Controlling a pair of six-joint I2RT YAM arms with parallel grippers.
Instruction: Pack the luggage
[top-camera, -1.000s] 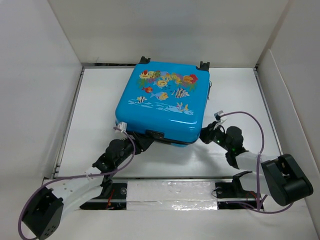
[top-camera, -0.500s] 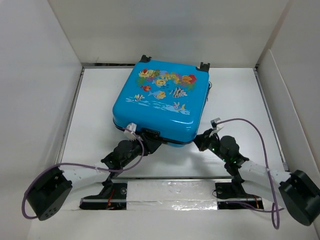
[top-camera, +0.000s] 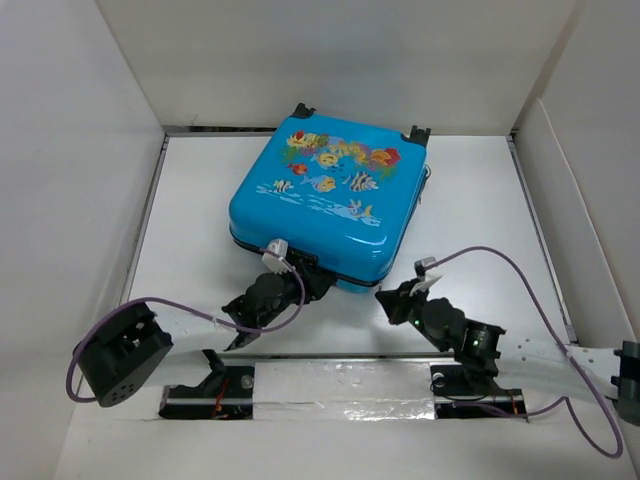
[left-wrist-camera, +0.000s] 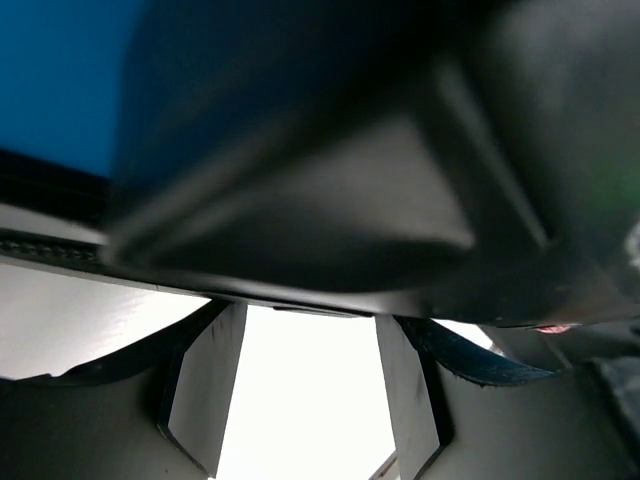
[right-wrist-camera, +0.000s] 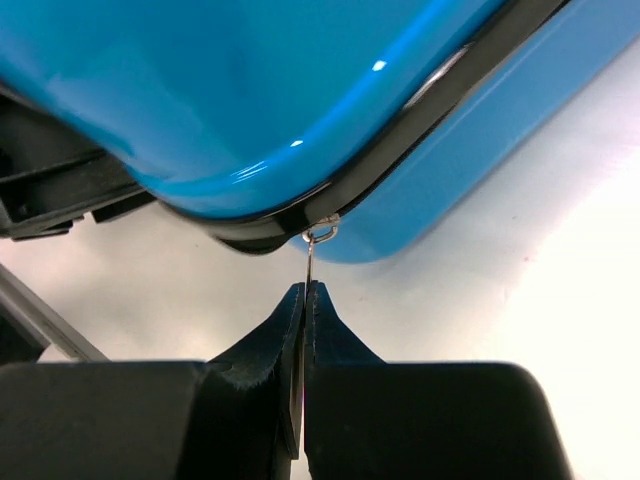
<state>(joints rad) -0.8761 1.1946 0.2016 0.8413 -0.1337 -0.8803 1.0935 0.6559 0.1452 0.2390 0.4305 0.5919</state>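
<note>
The luggage (top-camera: 325, 200), a bright blue hard-shell suitcase with a fish print, lies flat on the white table with its lid down and its wheels at the far side. My right gripper (top-camera: 390, 299) is at its near right corner. In the right wrist view this gripper (right-wrist-camera: 304, 296) is shut on the thin metal zipper pull (right-wrist-camera: 312, 262), which hangs from the black seam of the luggage (right-wrist-camera: 250, 90). My left gripper (top-camera: 308, 285) is at the near edge by the black handle. In the left wrist view it (left-wrist-camera: 305, 395) is open, with white table between its fingers (left-wrist-camera: 205, 385) and a blurred dark part close above.
White walls (top-camera: 60, 180) enclose the table on the left, back and right. The arm bases and a taped strip (top-camera: 340, 385) run along the near edge. Purple cables (top-camera: 520, 280) loop from both arms.
The luggage has turned slightly clockwise and shifted away. My right gripper moved left and nearer along the front edge with the zipper pull. My left gripper moved right under the front edge.
</note>
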